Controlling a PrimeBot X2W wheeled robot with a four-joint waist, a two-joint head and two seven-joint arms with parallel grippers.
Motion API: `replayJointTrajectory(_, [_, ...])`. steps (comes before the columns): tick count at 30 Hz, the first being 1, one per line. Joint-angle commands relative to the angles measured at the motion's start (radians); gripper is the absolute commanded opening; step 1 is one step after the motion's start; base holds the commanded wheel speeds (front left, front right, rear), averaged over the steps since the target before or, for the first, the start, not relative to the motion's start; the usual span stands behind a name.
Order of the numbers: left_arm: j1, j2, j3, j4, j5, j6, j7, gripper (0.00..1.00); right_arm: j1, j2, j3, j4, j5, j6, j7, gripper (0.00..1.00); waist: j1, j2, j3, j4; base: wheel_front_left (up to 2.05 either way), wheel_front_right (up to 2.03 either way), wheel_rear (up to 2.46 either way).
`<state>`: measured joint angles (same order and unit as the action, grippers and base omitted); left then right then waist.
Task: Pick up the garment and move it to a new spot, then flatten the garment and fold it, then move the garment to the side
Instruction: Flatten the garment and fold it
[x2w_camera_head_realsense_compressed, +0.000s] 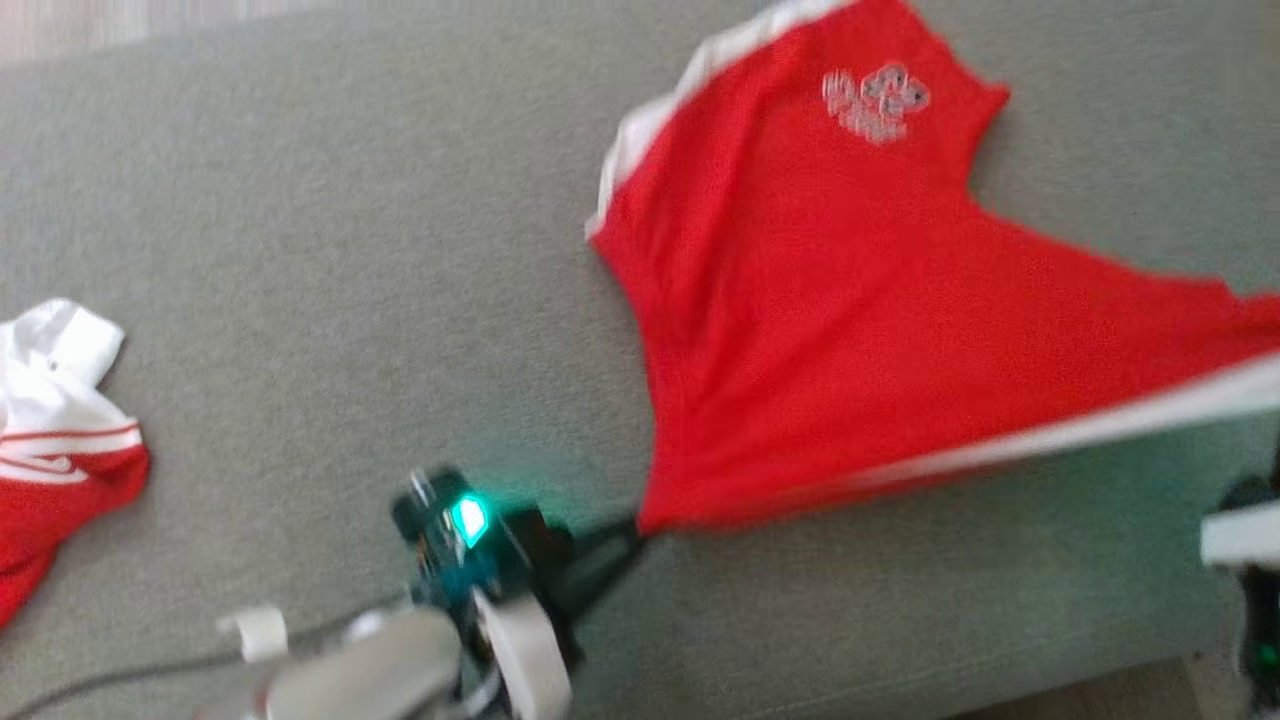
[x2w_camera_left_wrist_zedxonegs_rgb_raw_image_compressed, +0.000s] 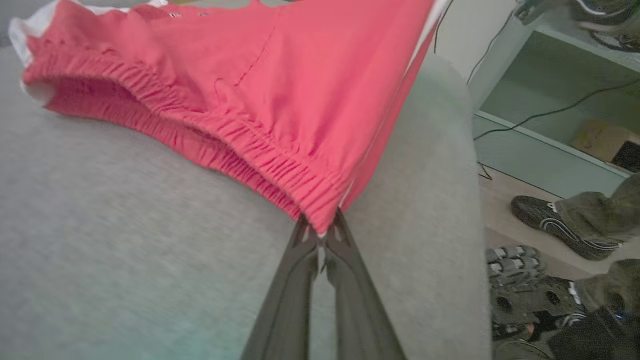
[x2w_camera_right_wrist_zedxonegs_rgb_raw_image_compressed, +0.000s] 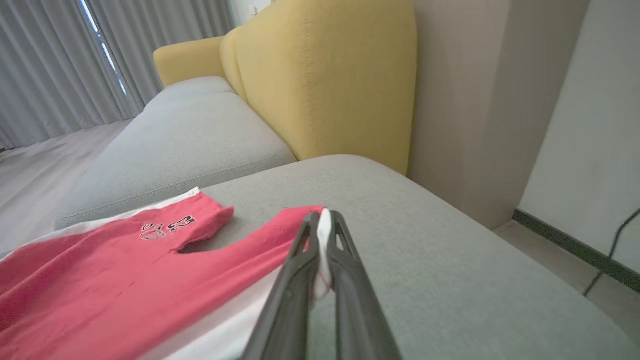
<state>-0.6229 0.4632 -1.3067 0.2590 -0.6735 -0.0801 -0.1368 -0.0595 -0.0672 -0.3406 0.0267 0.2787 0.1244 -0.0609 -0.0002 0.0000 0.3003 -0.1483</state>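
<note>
Shorts (x2w_camera_head_realsense_compressed: 850, 300) are pulled taut across the grey sofa (x2w_camera_head_realsense_compressed: 300, 250), left gripper (x2w_camera_left_wrist_zedxonegs_rgb_raw_image_compressed: 322, 227) clamped on the waistband corner, right gripper (x2w_camera_right_wrist_zedxonegs_rgb_raw_image_compressed: 324, 240) clamped on the white side stripe. Both bites look tiny, so a hard tug could pop an edge loose imo. Head view adds a second red-and-white garment (x2w_camera_head_realsense_compressed: 55, 440) at the left; left wrist cam gives the elastic bunched at the grip.

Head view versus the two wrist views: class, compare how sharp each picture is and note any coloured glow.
Head view: smeared by motion all over, the shorts soft-edged, a green light tinting the cushion teal. Left wrist view: waistband sharp at the left gripper, cushion blurred nearby, faint green at the bottom. Right wrist view: clearest, even daylight, crisp yellow backrest.
</note>
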Motion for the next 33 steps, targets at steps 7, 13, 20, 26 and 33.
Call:
replayJointTrajectory(7, [0.093,0.098,0.030,-0.200,0.012,0.077,0.086,0.00,0.128,0.009,-0.083,-0.200,0.016,0.006,0.055,0.00,0.0002,0.0000,-0.045,-0.022,0.00,0.00,0.00])
replayJointTrajectory(13, [0.051,0.103,0.061,-0.276,-0.006,0.085,0.108,0.00,0.094,0.015,-0.094,-0.235,0.009,0.006,0.098,0.00,0.0002,0.0000,-0.038,0.000,0.00,0.00,0.00])
replayJointTrajectory(20, [-0.031,0.046,0.142,-0.263,-0.081,0.066,0.100,0.00,-0.088,0.016,-0.070,-0.165,-0.033,0.006,0.140,0.00,0.0002,0.0000,0.003,0.047,0.00,0.00,0.00])
replayJointTrajectory(26, [-0.090,-0.038,0.220,-0.180,-0.211,0.020,0.093,0.00,-0.288,0.016,-0.067,-0.023,-0.083,0.006,0.138,0.00,0.0002,0.0000,0.064,0.107,0.00,0.00,0.00])
replayJointTrajectory(33, [-0.178,-0.108,0.254,-0.077,-0.274,-0.021,0.093,0.00,-0.487,0.003,-0.044,0.168,-0.154,0.006,0.105,0.00,0.0002,0.0000,0.125,0.153,0.00,0.00,0.00])
